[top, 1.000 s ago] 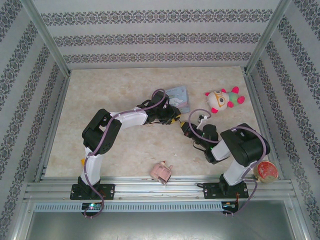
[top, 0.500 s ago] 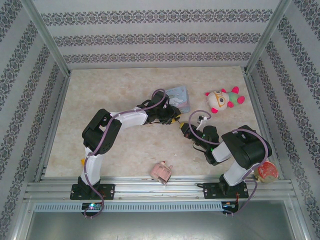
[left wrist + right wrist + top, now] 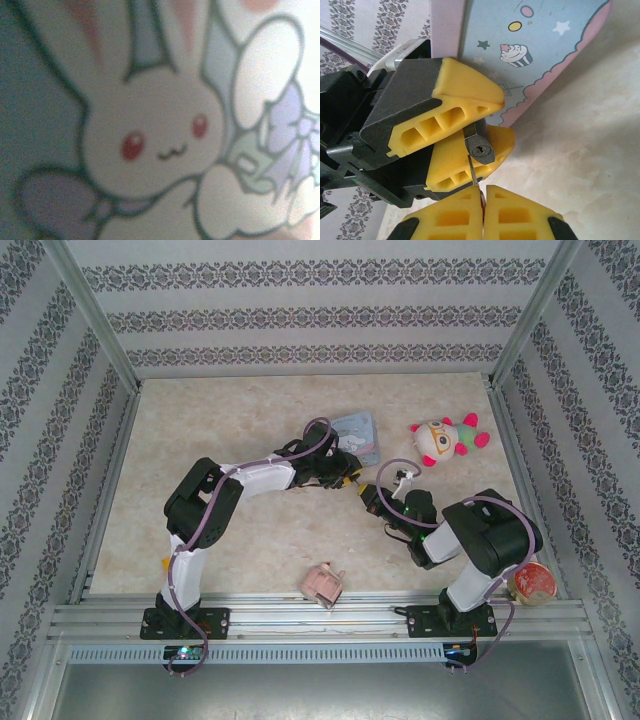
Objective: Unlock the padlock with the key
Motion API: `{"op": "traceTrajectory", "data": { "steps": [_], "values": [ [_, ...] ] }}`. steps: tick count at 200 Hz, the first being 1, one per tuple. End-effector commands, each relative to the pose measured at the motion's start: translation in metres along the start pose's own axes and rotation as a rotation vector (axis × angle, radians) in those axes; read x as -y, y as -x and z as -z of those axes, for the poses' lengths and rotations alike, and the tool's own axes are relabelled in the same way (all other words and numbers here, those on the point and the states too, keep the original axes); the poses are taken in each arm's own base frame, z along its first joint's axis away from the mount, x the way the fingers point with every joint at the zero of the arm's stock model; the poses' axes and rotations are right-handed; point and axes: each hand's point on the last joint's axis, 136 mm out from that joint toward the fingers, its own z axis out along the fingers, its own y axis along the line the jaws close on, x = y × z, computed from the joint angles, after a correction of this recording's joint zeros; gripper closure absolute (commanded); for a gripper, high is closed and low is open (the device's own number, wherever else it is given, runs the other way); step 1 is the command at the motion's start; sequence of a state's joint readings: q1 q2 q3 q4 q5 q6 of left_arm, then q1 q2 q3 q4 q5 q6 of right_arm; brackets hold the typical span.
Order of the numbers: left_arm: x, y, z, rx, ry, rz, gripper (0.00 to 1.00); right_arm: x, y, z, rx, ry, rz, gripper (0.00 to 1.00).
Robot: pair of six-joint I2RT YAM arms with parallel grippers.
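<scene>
In the right wrist view the tiny black padlock (image 3: 480, 149) is pinched between the yellow fingers of my left gripper (image 3: 505, 122), its keyhole facing the camera. My right gripper (image 3: 483, 190) is shut on the thin silvery key (image 3: 472, 172). The key's blade points up, and its tip lies just left of the keyhole against the padlock's edge, not inside the hole. From above, the left gripper (image 3: 345, 480) and right gripper (image 3: 368, 496) meet tip to tip in front of the tin.
The light-blue cartoon tin (image 3: 355, 433) lies just behind the grippers; its bunny print (image 3: 150, 125) sits blurred and very close to the left wrist camera. A plush toy (image 3: 445, 440) sits at back right, a pink toy block (image 3: 323, 585) near the front edge, and a round cup (image 3: 533, 582) at front right.
Almost nothing has changed. The right arm's elbow has shifted very slightly, and both grippers stay together at the same spot.
</scene>
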State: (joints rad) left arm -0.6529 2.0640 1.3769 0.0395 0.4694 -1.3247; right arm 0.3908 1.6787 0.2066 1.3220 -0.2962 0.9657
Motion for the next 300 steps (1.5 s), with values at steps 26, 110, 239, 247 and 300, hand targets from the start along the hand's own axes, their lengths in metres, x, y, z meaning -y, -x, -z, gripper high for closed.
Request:
{"op": "traceTrajectory", "data": {
  "steps": [26,110,239,247,300],
  "values": [
    [-0.014,-0.014,-0.006,-0.071,0.027,0.076,0.8,-0.003,0.008,-0.001,0.039,0.014,0.024,1.0],
    [-0.014,-0.013,-0.006,-0.067,0.027,0.075,0.8,-0.003,0.009,0.007,0.052,0.01,0.03,1.0],
    [-0.013,-0.014,-0.006,-0.071,0.021,0.073,0.81,-0.003,0.013,0.003,0.058,0.008,0.034,1.0],
    [-0.013,-0.014,-0.006,-0.073,0.021,0.073,0.8,-0.003,0.013,0.002,0.058,0.008,0.034,1.0],
    [-0.012,-0.014,-0.006,-0.074,0.017,0.076,0.8,-0.002,0.014,-0.001,0.058,0.004,0.033,1.0]
  ]
}}
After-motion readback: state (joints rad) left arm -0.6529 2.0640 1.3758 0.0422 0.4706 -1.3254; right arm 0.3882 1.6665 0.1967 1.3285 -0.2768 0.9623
